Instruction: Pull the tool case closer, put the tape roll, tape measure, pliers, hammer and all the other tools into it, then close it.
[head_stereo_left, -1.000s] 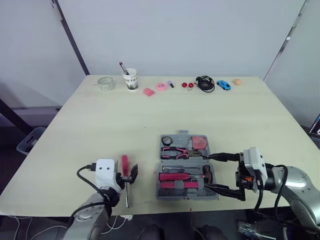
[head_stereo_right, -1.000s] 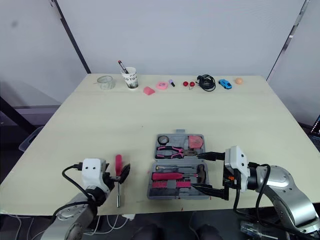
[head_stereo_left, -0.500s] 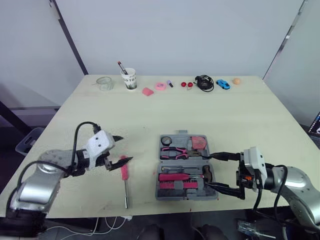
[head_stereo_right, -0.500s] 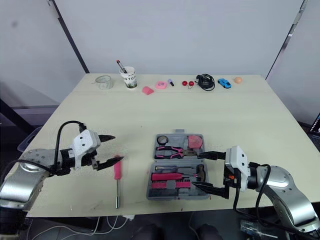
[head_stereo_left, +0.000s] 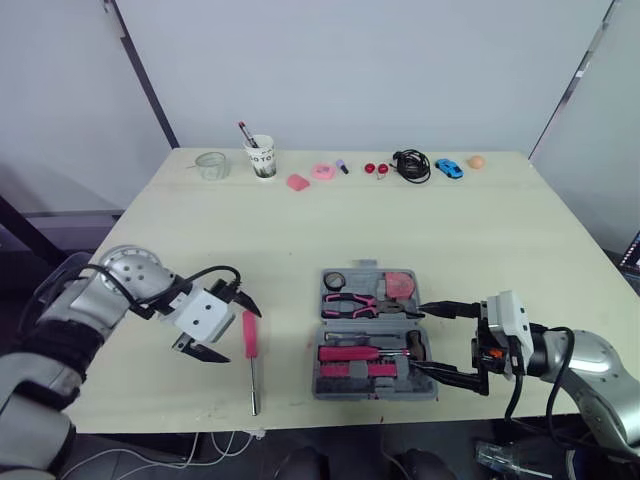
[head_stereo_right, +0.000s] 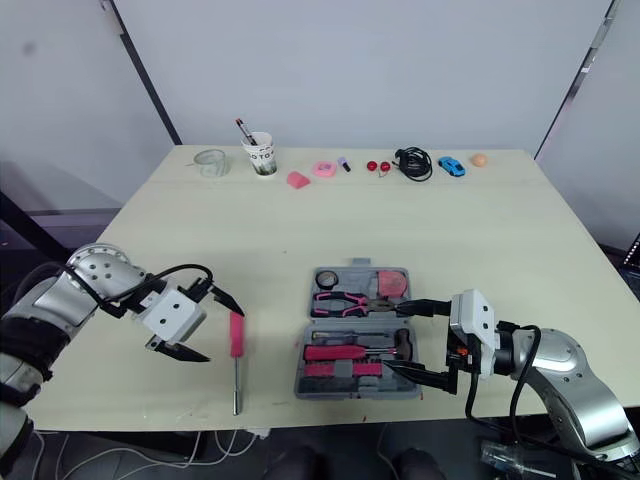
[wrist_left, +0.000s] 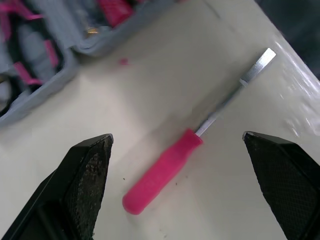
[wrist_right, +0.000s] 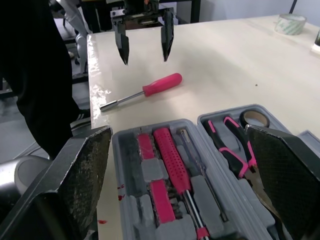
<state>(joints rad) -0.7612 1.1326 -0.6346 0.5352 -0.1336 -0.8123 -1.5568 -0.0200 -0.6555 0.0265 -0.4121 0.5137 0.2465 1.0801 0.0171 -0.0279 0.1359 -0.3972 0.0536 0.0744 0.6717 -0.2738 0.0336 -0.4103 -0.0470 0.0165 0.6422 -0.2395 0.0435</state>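
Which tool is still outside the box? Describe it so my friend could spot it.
On the pale table, find the open grey tool case near the front edge. Left of it, apart from it, a screwdriver lies alone. With its pink handle and bare steel shaft, it is the one tool lying outside the case.

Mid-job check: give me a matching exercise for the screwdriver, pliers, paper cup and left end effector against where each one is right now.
Things:
1. screwdriver
2. pliers
3. paper cup
4. left end effector

Places or states:
A. at the far edge of the table
B. inside the tool case
C. lying on the table, left of the case
D. open, by the pink handle

Pairs: 1-C, 2-B, 3-A, 4-D
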